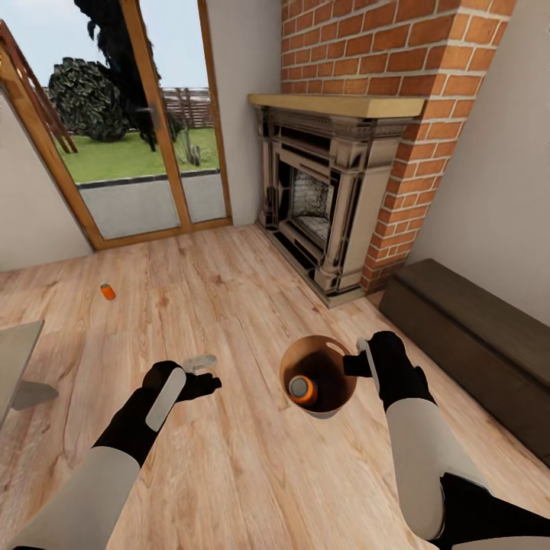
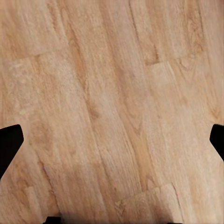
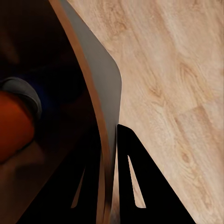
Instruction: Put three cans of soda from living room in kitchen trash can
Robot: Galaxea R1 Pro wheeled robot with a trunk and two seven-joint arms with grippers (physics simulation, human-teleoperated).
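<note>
Both arms reach forward at the bottom of the head view. Right gripper (image 1: 359,365) pinches the rim of the copper-brown trash can (image 1: 336,397), jaws pressed onto its wall, one finger (image 3: 135,186) outside it. One orange soda can (image 1: 302,389) lies inside the bin. Left gripper (image 1: 200,365) hovers over the wood floor (image 1: 229,305) with jaws spread and empty. Another soda can (image 1: 108,291) stands on the floor at middle left. Upper right holds the brick fireplace (image 1: 328,198); upper left, the glass doors (image 1: 145,153).

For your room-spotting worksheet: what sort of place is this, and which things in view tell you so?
Most likely a living room: a red-brick fireplace, wood-framed glass doors onto a garden, and a wood plank floor.
</note>
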